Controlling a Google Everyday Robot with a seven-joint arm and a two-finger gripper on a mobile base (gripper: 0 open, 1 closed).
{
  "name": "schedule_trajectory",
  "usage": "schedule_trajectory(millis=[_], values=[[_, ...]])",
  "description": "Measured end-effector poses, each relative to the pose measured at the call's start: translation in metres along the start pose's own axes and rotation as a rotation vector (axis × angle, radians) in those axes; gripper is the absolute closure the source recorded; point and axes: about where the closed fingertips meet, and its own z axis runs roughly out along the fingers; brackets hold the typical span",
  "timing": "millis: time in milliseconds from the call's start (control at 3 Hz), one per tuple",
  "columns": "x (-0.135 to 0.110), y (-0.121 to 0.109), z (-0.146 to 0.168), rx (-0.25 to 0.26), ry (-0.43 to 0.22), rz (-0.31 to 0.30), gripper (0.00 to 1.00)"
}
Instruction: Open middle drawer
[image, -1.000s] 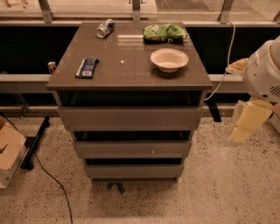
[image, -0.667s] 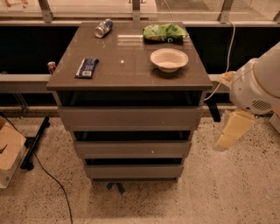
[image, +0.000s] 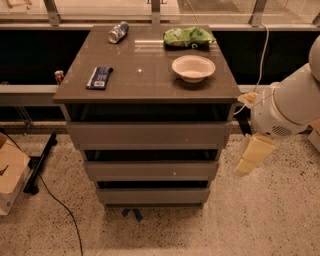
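The middle drawer (image: 150, 170) is the second taupe-grey, handleless front of the cabinet, below the taller top front (image: 150, 134) and above the narrower lowest front (image: 152, 195). Its front sits in line with the others, with a dark gap above it. My gripper (image: 251, 156) hangs cream-coloured from the white arm (image: 282, 107), to the right of the cabinet at about the middle drawer's height, a little way off its right end and not touching it.
On the cabinet top (image: 145, 80) lie a white bowl (image: 193, 67), a green chip bag (image: 189, 36), a tipped can (image: 118, 32) and a dark snack bar (image: 99, 77). A cardboard box (image: 10, 172) stands at the left. Cables and a black stand foot (image: 40, 162) lie on the speckled floor.
My arm and gripper have moved left and down, from beside the cabinet's upper right towards the right end of the middle drawer. The drawers have not moved.
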Motion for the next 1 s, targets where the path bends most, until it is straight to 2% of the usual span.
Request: schedule_trajectory(millis=[333, 667, 1000], values=[[0.003, 0.010, 0.026, -0.011, 0.004, 0.004, 0.00], [0.012, 0.016, 0.058, 0.017, -0.027, 0.041, 0.00], [0.016, 0.010, 0.106, 0.058, -0.094, 0.066, 0.00]])
